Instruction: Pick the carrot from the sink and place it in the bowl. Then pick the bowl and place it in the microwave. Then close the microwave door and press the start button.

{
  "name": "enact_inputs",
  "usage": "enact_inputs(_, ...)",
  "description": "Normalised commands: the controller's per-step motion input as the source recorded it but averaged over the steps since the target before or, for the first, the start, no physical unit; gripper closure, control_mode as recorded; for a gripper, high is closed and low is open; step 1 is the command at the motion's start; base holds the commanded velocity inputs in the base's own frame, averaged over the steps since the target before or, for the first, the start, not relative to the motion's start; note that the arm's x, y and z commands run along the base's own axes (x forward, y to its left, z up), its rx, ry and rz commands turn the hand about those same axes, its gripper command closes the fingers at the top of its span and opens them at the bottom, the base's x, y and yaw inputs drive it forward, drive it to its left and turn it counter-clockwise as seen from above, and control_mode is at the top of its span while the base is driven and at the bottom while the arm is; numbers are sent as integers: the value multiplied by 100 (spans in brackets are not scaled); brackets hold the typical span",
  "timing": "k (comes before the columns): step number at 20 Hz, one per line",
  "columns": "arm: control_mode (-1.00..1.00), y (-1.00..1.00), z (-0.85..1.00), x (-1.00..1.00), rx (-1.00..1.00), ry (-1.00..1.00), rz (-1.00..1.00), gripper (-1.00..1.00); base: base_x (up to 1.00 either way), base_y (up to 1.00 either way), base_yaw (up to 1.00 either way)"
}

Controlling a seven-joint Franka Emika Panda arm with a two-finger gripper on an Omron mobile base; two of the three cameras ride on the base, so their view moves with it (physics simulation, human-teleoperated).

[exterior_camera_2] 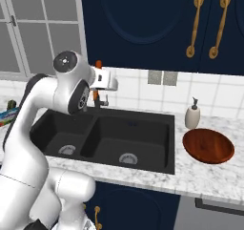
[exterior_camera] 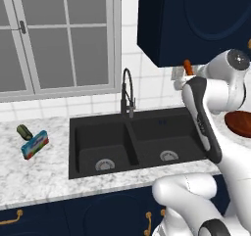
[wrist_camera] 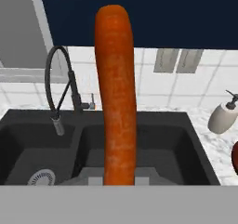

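Holding the carrot (wrist_camera: 115,93) upright in the gripper (exterior_camera_2: 98,83), I have the arm raised above the sink (exterior_camera: 132,142); in the hand view the orange stick rises from between the finger tips and runs straight up the middle of the frame, so I read the jaws as closed on it. From the right base view the carrot's tip pokes out above the white hand and its other end shows below it, in front of the tiled wall behind the sink's left basin. From the left base view the same orange tip shows just under the dark blue wall cabinet (exterior_camera: 196,19), above the sink's right basin. The gooseneck tap (exterior_camera: 127,93) stands at the sink's back edge. The bowl (exterior_camera_2: 208,145) sits on the marble counter (exterior_camera_2: 209,176) just right of the sink, with a white soap dispenser (exterior_camera_2: 192,113) behind it. Well left of the sink lie a small box (exterior_camera: 34,144) and a dark green object (exterior_camera: 24,131).
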Motion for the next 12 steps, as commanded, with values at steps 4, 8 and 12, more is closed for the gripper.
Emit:
enact_inputs(4, -100, -87, 16, -7, 0, 34, -52, 100, 0, 0, 0)
enact_inputs(8, -100, -100, -45, 0, 0, 30, -40, 100, 0, 0, 0)
enact_inputs(12, -100, -100, -84, 0, 0, 25, -36, 100, 0, 0, 0)
